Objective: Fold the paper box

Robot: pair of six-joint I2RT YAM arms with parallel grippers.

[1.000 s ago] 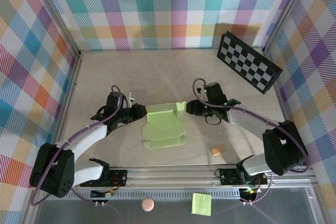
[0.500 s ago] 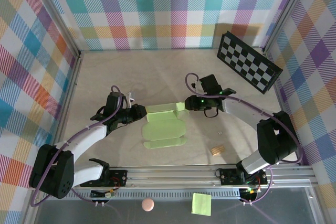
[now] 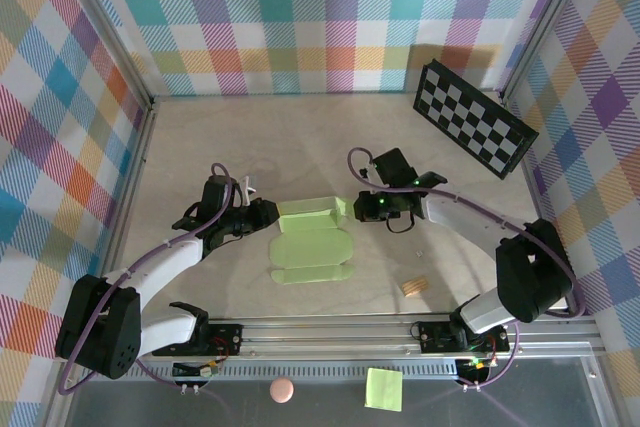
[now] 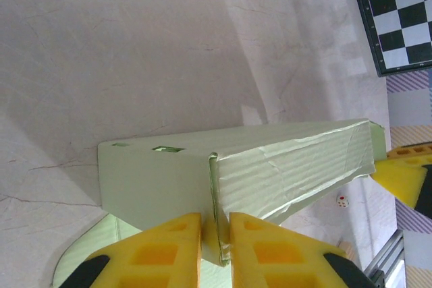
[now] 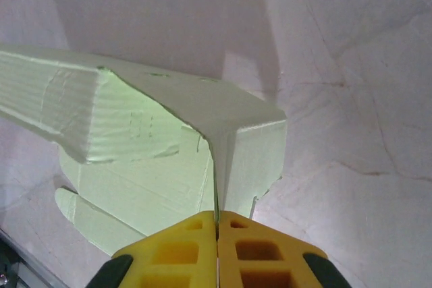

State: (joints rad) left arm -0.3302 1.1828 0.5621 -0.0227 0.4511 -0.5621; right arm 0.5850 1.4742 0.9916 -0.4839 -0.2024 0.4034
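The paper box (image 3: 312,242) is a pale lime-green card sheet lying mid-table, its far part folded up into a raised strip (image 3: 311,211). My left gripper (image 3: 272,214) is shut on the strip's left end; in the left wrist view its yellow pads (image 4: 169,247) pinch doubled card layers of the paper box (image 4: 270,166). My right gripper (image 3: 352,209) is shut on the strip's right end. In the right wrist view the paper box (image 5: 155,139) has a thin edge of card clamped between the closed yellow fingers (image 5: 182,251).
A black-and-white checkerboard (image 3: 472,117) leans at the back right. A small tan block (image 3: 412,288) and a tiny die (image 3: 419,244) lie right of the sheet. Below the front rail sit a bright green sticky note (image 3: 384,388) and a pink ball (image 3: 282,390).
The right gripper stayed at the strip's right end and closed on the card. The raised strip stands about as before. The left arm held still.
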